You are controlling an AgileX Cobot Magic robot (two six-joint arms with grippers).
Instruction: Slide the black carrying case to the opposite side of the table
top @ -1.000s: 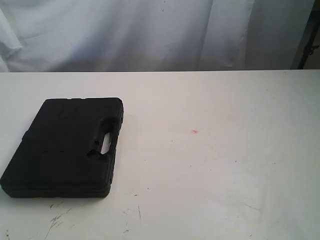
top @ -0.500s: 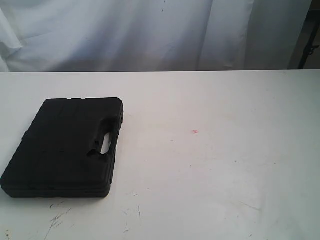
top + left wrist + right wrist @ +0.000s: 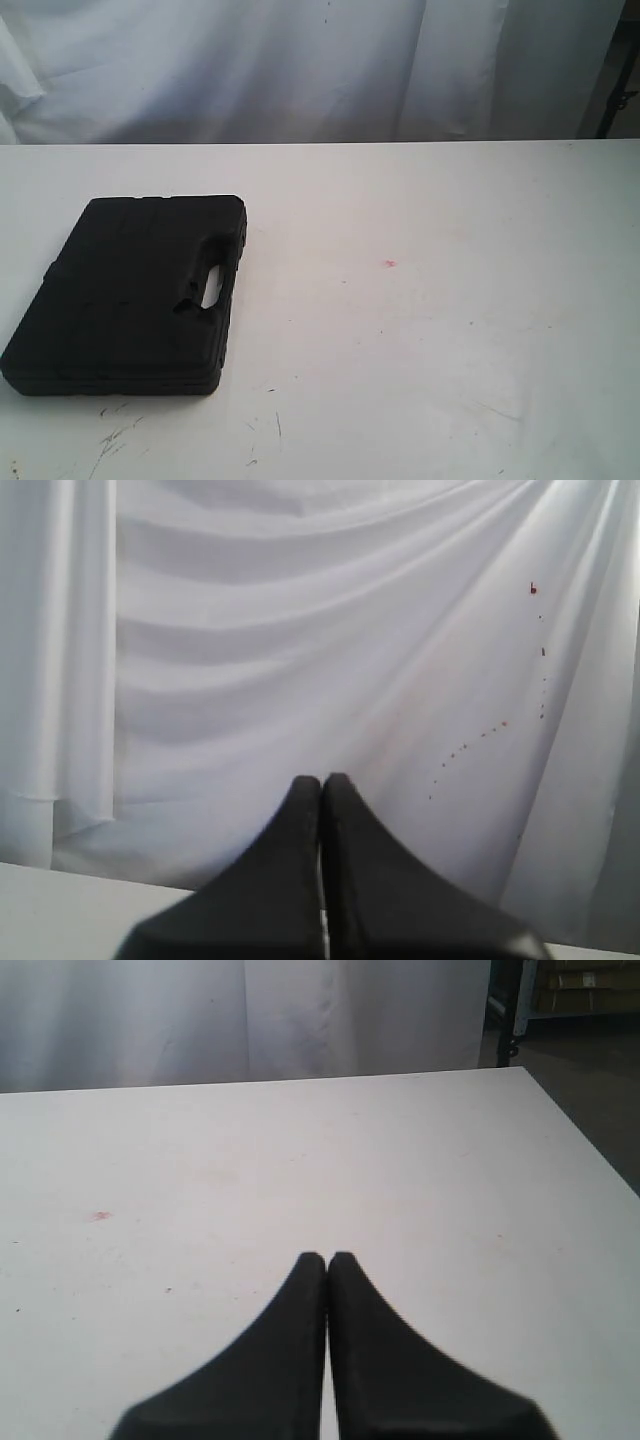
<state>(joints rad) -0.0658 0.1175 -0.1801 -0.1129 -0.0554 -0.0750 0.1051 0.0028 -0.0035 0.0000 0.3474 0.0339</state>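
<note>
The black carrying case lies flat on the left part of the white table, its handle slot facing the middle. Neither arm shows in the exterior view. My left gripper is shut with nothing between its black fingers; it faces the white curtain, with only a strip of table below it. My right gripper is shut and empty too, hovering over bare tabletop. The case is out of view in both wrist views.
A tiny red spot marks the table's middle, also seen as a red spot in the right wrist view. Dark scuff marks lie near the front edge. A white curtain hangs behind the table. The right table edge borders dark floor.
</note>
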